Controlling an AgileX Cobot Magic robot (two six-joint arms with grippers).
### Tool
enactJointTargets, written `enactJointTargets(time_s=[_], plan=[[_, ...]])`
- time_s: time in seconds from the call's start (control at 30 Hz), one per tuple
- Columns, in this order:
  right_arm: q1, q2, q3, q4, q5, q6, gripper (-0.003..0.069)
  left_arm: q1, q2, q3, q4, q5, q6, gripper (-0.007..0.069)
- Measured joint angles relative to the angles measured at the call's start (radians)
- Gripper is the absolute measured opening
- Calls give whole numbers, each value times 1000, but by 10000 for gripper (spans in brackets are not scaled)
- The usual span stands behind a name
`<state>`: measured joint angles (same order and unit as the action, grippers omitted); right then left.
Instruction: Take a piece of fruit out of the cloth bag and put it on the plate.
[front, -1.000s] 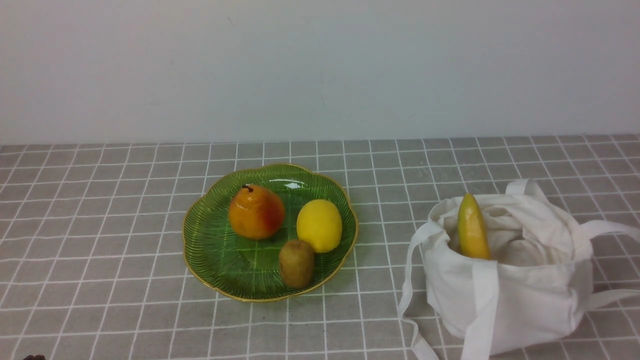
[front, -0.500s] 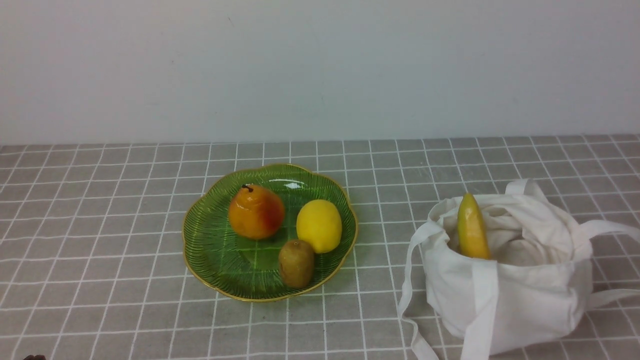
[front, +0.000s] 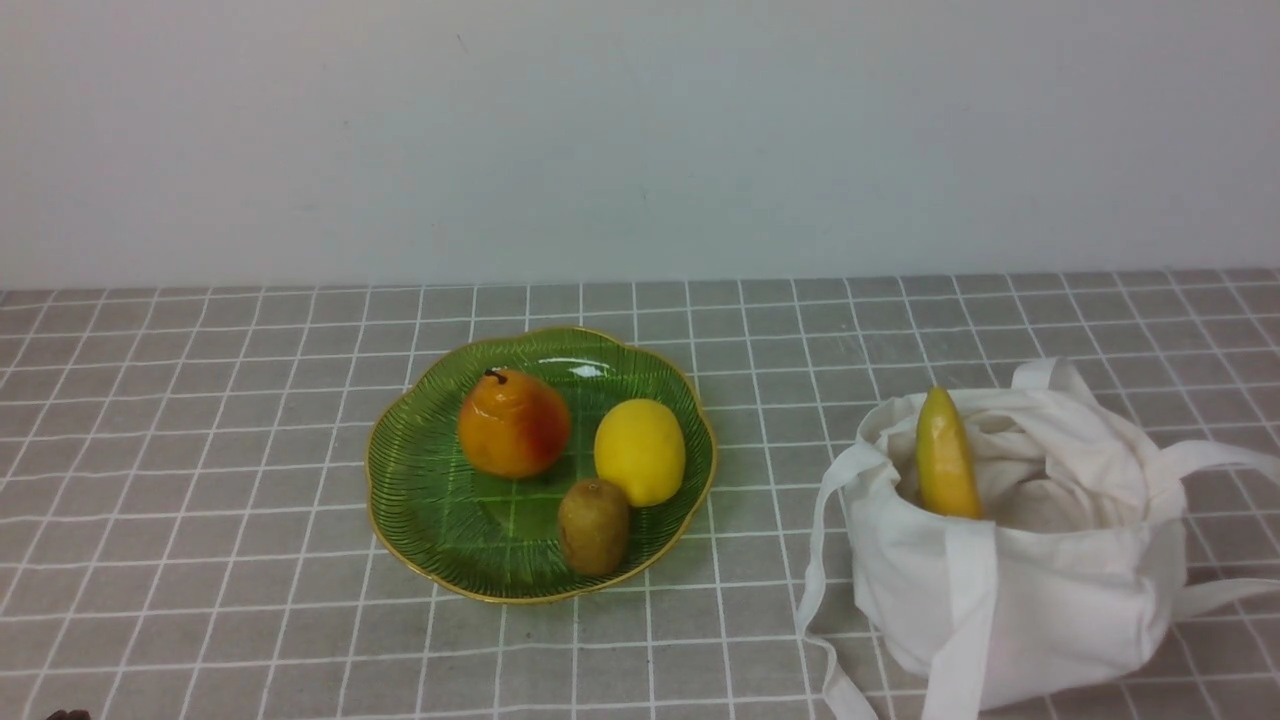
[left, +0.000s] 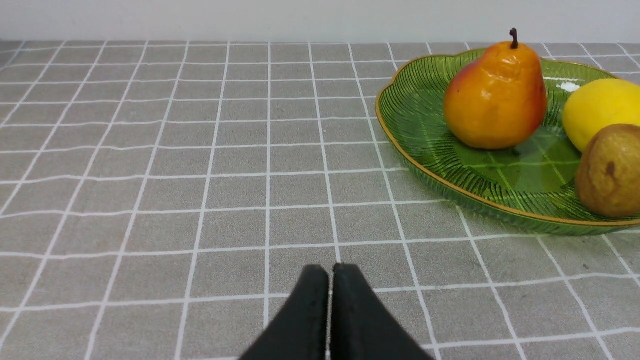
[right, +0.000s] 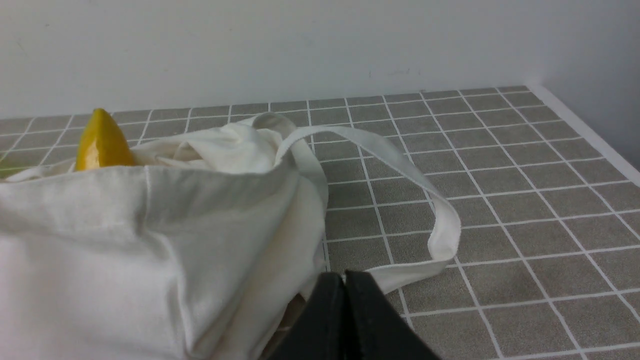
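Observation:
The yellow lemon (front: 640, 451) lies on the green glass plate (front: 430, 500), beside an orange-red pear (front: 513, 424) and a brown kiwi (front: 593, 526). The white cloth bag (front: 1040, 590) slumps at the right with a banana (front: 945, 455) sticking out of it. My left gripper (left: 330, 270) is shut and empty, low over the cloth, short of the plate (left: 425, 165); the lemon (left: 600, 110) shows there too. My right gripper (right: 344, 276) is shut and empty next to the bag (right: 125, 250), by its strap. Neither gripper shows in the front view.
A grey checked cloth (front: 200, 450) covers the table up to a pale back wall. A bag strap (right: 440, 225) loops loose on the cloth. The table's right edge (right: 590, 135) shows in the right wrist view.

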<state>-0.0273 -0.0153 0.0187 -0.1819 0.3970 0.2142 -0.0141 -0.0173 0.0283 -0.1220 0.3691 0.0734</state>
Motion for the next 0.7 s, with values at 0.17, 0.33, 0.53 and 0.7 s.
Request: enactJointTargets(time_s=[0.17, 0.33, 0.53, 0.7], plan=[[0, 0, 0, 1, 0, 11, -14, 0, 0, 0, 0, 0, 0, -8], [0, 0, 0, 4, 0, 12, -14, 0, 0, 0, 0, 0, 0, -8], [0, 0, 0, 4, 0, 11, -14, 0, 0, 0, 0, 0, 0, -8], [0, 0, 0, 4, 0, 11, -14, 0, 0, 0, 0, 0, 0, -8]])
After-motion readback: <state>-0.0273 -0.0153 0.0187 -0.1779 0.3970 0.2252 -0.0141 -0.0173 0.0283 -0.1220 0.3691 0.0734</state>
